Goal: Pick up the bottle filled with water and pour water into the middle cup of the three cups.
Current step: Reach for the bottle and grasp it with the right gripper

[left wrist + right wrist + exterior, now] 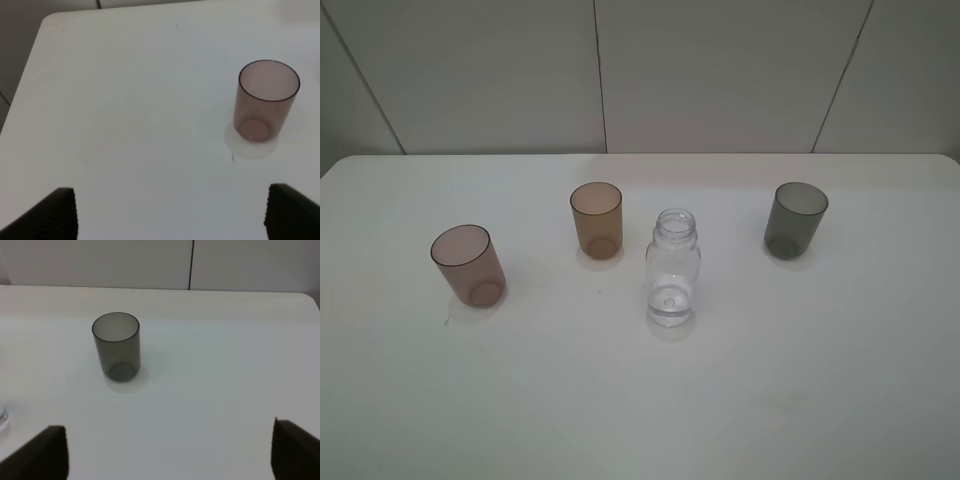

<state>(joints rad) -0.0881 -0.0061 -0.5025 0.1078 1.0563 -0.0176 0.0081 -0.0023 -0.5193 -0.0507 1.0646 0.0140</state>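
On the table [820, 400]: three cups and one bottle, all upright, none touching another
Table: white, plain, rounded corners; pale panelled wall [720, 70] behind it
Cups: in a loose row across the high view, mauve to the left, amber in the middle, grey to the right
Mauve cup [468, 265]: translucent, empty as far as can be seen; sits nearer the camera than the other two
Amber cup [596, 220]: the middle one, translucent orange-brown, mouth up, nothing seen inside; well apart from the mauve cup
Grey cup [795, 219]: smoky, translucent, about as far back as the amber cup; well apart from the bottle
Bottle [673, 268]: clear plastic, no cap, wide threaded neck open; stands between amber and grey cups, nearer the amber one and slightly closer to the camera; water level cannot be read
Left claw [172, 215]: released, dark tips set wide apart with bare table between them, holding nothing; mauve cup [265, 102] ahead of it, well apart, outside the gap
Right claw [170, 452]: released, tips wide apart over bare table, holding nothing; grey cup [116, 346] ahead of it, well apart
High view: neither claw nor arm in frame
Contact: no claw touches the bottle or any cup
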